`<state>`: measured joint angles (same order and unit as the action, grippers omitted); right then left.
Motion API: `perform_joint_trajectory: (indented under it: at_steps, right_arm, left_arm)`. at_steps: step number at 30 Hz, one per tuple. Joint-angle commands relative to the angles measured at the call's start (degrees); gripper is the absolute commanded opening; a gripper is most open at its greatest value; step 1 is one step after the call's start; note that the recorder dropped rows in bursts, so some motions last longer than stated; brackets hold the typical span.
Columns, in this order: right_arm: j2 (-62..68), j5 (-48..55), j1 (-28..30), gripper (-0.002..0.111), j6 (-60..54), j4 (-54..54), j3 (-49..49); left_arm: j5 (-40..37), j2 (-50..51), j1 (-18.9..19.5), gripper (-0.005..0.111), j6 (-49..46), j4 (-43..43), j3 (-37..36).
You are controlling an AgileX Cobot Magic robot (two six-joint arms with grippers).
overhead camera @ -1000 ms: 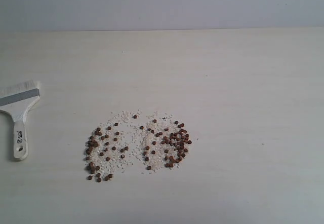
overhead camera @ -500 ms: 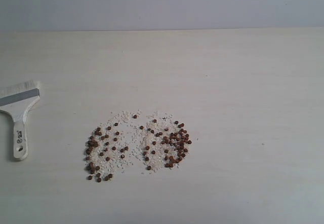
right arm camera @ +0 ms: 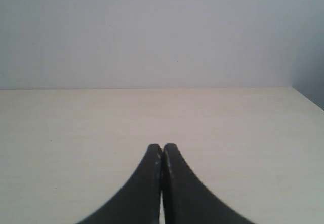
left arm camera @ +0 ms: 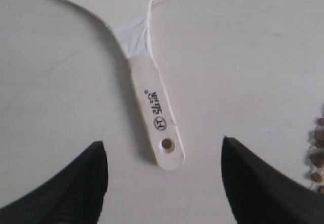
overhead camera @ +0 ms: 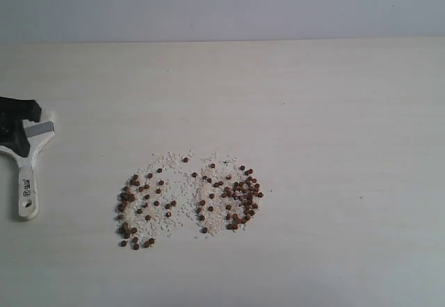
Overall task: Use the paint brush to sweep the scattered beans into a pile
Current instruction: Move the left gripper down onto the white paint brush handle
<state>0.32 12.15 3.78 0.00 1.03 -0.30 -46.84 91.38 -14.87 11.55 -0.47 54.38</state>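
The paint brush (overhead camera: 26, 175) lies flat at the table's left edge, its pale handle with the hole pointing toward the front; the handle (left arm camera: 157, 117) also shows in the left wrist view. My left gripper (left arm camera: 163, 144) hangs open above the handle's end, one finger on each side, touching nothing. In the exterior view its black tip (overhead camera: 15, 123) covers the brush head. The beans (overhead camera: 191, 199) lie scattered with white crumbs in two loose patches at the table's middle. My right gripper (right arm camera: 162, 147) is shut and empty over bare table, out of the exterior view.
The pale wooden table (overhead camera: 334, 147) runs back to a grey wall (overhead camera: 278, 5). A few beans (left arm camera: 318, 153) show at the edge of the left wrist view.
My left gripper has come into the exterior view from the left and now covers the brush head. The brush and beans have not moved.
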Motion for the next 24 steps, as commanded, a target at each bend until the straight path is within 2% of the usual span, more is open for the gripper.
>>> perform_joint_trajectory:
  at_steps: [1, 8, 13, 16, 19, 24]
  right_arm:
    - [-0.3, -0.9, -0.1, 0.000, 0.0, 0.4, 0.3]
    - [-0.3, -0.9, -0.1, 0.000, 0.0, 0.4, 0.3]
    - [-0.3, -0.9, -0.1, 0.000, 0.0, 0.4, 0.3]
    - [-0.3, -0.9, -0.1, 0.000, 0.0, 0.4, 0.3]
    - [-0.3, -0.9, -0.1, 0.000, 0.0, 0.4, 0.3]
    - [-0.3, -0.9, -0.1, 0.000, 0.0, 0.4, 0.3]
  left_arm:
    - [5.4, 5.8, -0.6, 0.062, 4.0, -0.2, 0.2]
    - [9.5, 11.4, -0.6, 0.062, 11.2, 2.3, 0.2]
    - [10.7, 12.3, -0.6, 0.062, 21.8, 10.6, 0.2]
    - [10.7, 12.3, -0.6, 0.054, 26.2, 13.9, 0.2]
    - [11.6, 12.3, -0.6, 0.048, 26.4, 13.3, 0.2]
    - [12.6, 12.3, -0.6, 0.061, 26.4, 13.4, 0.2]
